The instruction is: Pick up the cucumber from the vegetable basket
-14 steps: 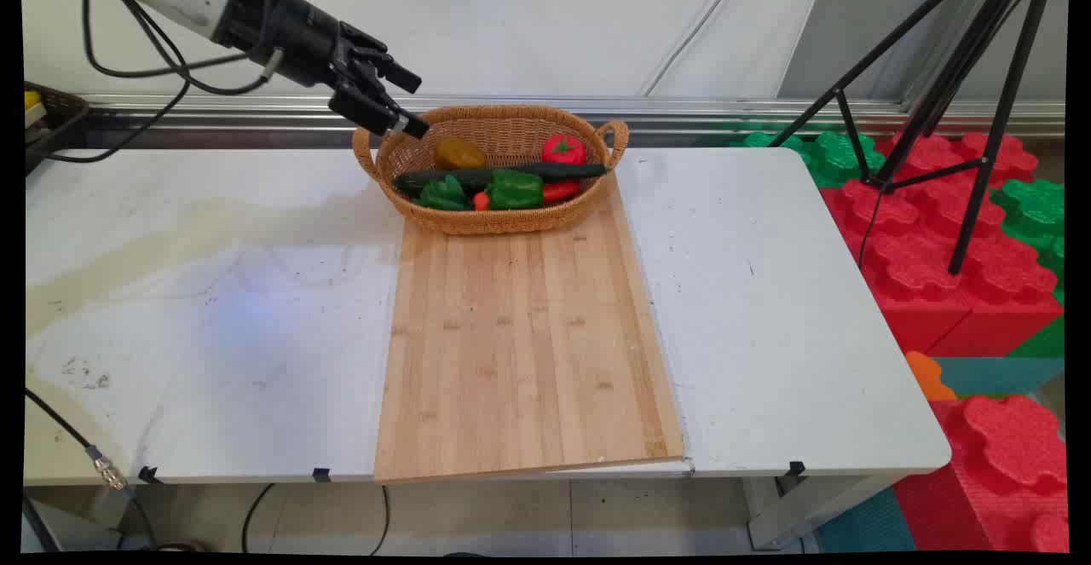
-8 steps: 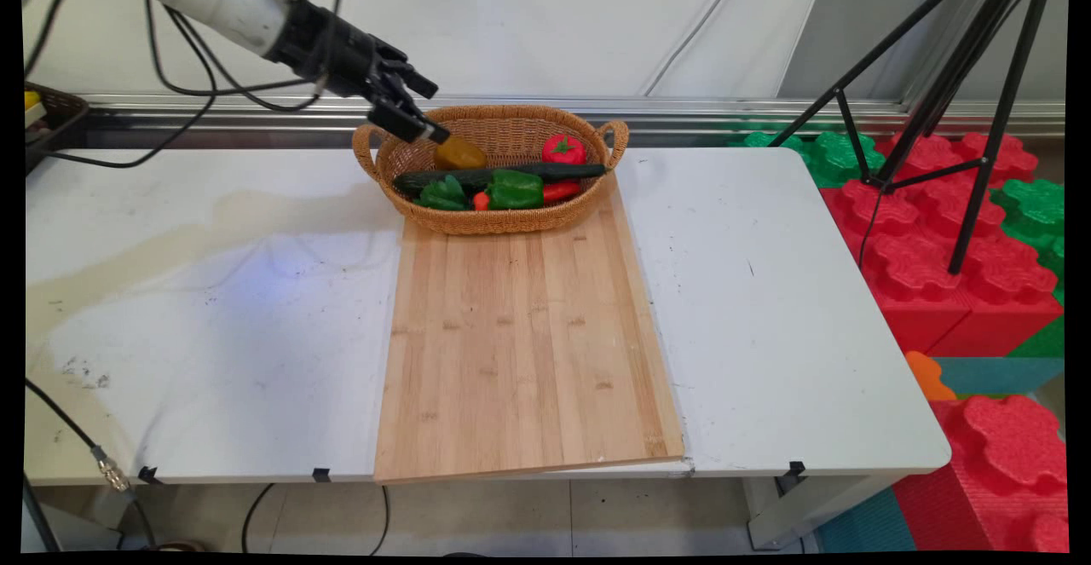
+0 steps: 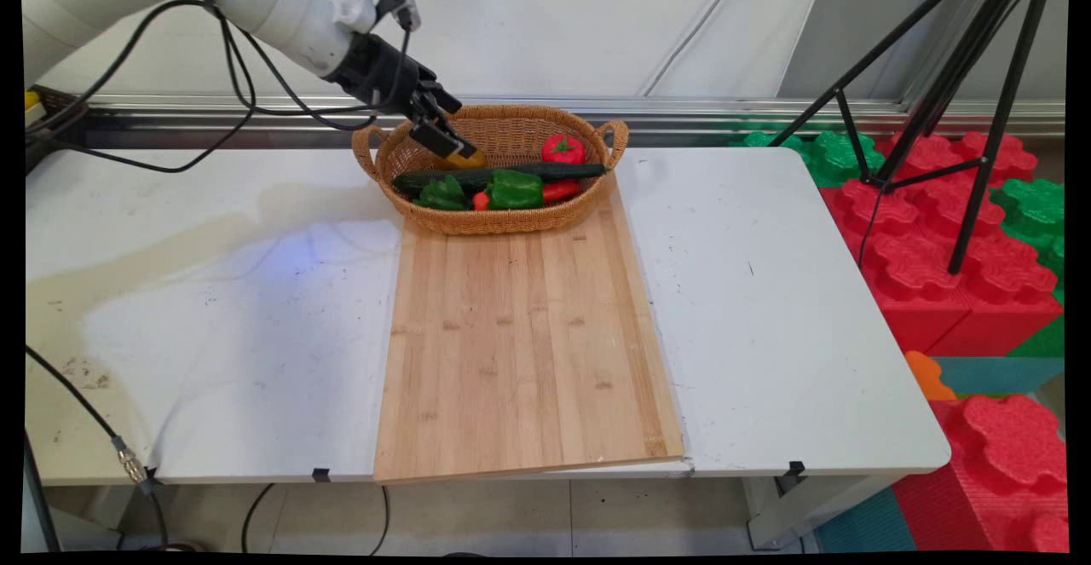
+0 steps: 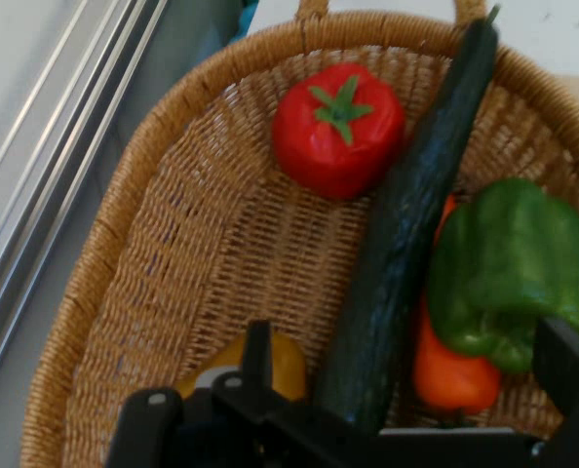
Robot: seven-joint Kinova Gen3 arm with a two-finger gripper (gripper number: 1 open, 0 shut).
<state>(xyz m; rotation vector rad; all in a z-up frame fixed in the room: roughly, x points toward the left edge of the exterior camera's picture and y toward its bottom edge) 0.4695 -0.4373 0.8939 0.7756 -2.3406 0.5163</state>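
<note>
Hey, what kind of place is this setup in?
Probably a robotics lab or test room: a robot arm works at a white table, a black tripod stands alongside, and red and green foam blocks are stacked beside it.

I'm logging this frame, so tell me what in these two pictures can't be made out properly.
- Yellow vegetable: main view, mostly hidden by the gripper; hand view, covered by the black linkage.
- Orange-red vegetable: both views, largely under the green pepper and cucumber.
- Basket: hand view, cut off by the edges.
</note>
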